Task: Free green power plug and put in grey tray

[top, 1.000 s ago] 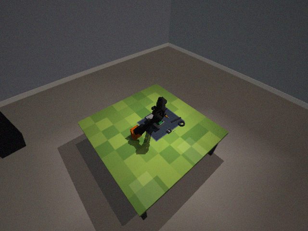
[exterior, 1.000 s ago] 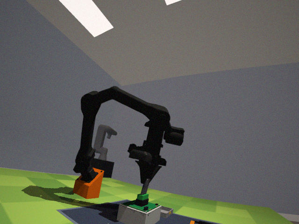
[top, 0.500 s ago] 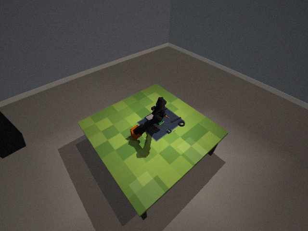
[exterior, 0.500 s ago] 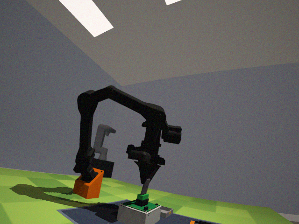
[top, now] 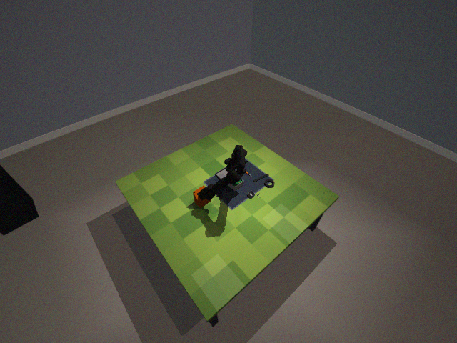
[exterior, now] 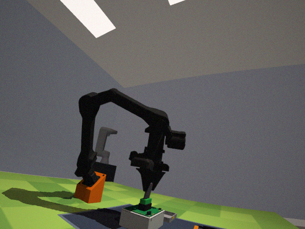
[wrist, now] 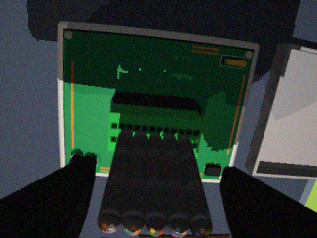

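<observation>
A square green-checkered bench is seen from above, 1 corner pointing toward the viewer. An orange base is set inward from the left corner. A dark blue mat is laid nearer the far corner than the near one. On it, the green plug is seated in its black socket on the circuit board. The pincer is parted, with nothing gripped; 5 dark wires are seen between its 2 fingers. The grey tray is placed beside the board, toward the bench's far-left edge.
</observation>
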